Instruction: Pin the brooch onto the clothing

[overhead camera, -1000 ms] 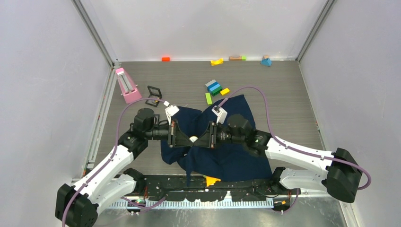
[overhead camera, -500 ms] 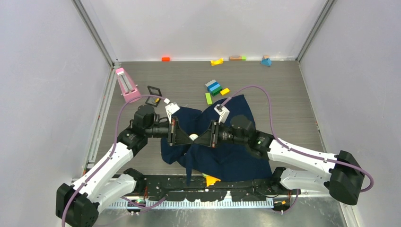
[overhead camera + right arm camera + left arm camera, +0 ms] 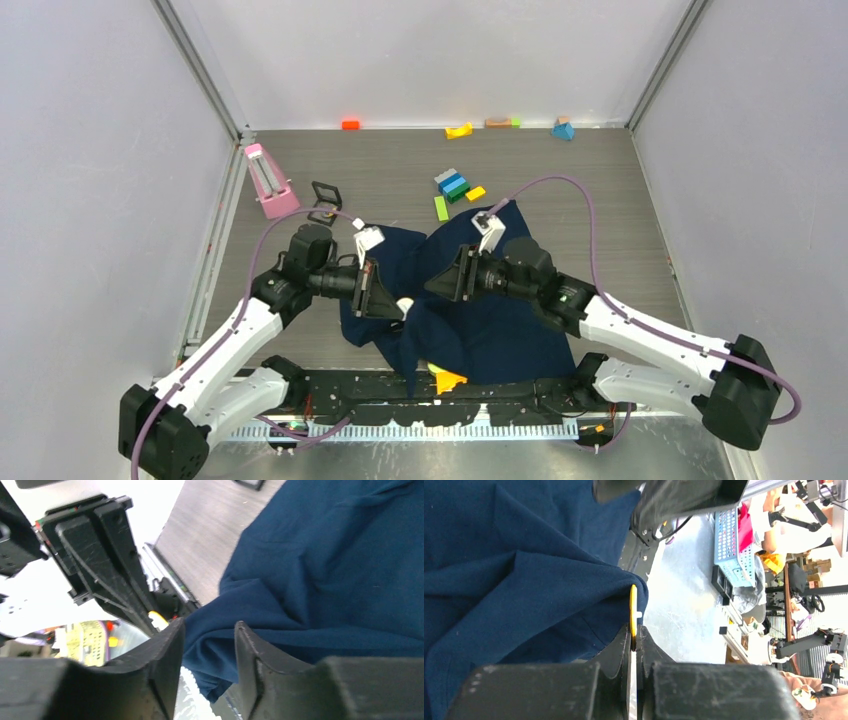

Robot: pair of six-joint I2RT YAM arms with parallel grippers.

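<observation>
Tiny, stiff brooch [image 3: 633, 605], clamped edge-on in the shut left gripper [image 3: 633, 639]. Limp, slippery clothing [image 3: 524, 580]: best pinched at a fold with the right gripper [image 3: 208, 630], jaws apart.

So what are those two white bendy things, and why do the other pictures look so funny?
Those are two robot arms, and each ends in a pincer that works like two fingers. The big picture looks down from above. The other two come from little cameras on the arms' wrists, so you see the black fingers very close up. On the table lies a dark blue T-shirt, with coloured blocks behind it. The left pincer is shut on a small yellow brooch, seen edge-on next to a fold of the shirt. The right pincer is open and holds nothing.
</observation>
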